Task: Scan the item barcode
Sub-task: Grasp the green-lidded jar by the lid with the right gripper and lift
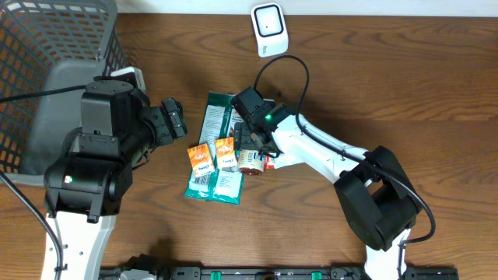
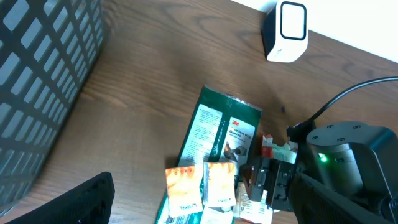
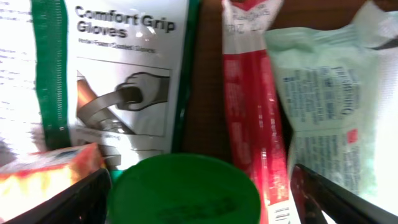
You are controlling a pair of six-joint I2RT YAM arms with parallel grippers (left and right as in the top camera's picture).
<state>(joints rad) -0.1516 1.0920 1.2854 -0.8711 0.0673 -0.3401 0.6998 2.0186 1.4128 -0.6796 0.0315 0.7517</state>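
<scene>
A heap of items lies mid-table: a green glove pack (image 1: 218, 115), two orange packets (image 1: 213, 155) and a small jar (image 1: 250, 162). My right gripper (image 1: 257, 146) hangs low over the jar. In the right wrist view the jar's green lid (image 3: 183, 190) sits between that gripper's (image 3: 199, 202) open fingers (image 3: 74, 199), with a gap on the right side. A red packet (image 3: 252, 118) and a pale green packet (image 3: 329, 106) lie just beyond. My left gripper (image 1: 173, 118) stands open and empty left of the heap. The white scanner (image 1: 268, 29) stands at the back.
A grey mesh basket (image 1: 47, 47) fills the back left corner, beside my left arm. The green glove pack (image 1: 214, 185) lies under the orange packets. The right arm's cable (image 1: 280, 66) loops toward the scanner (image 2: 286, 31). Bare wood shows to the right.
</scene>
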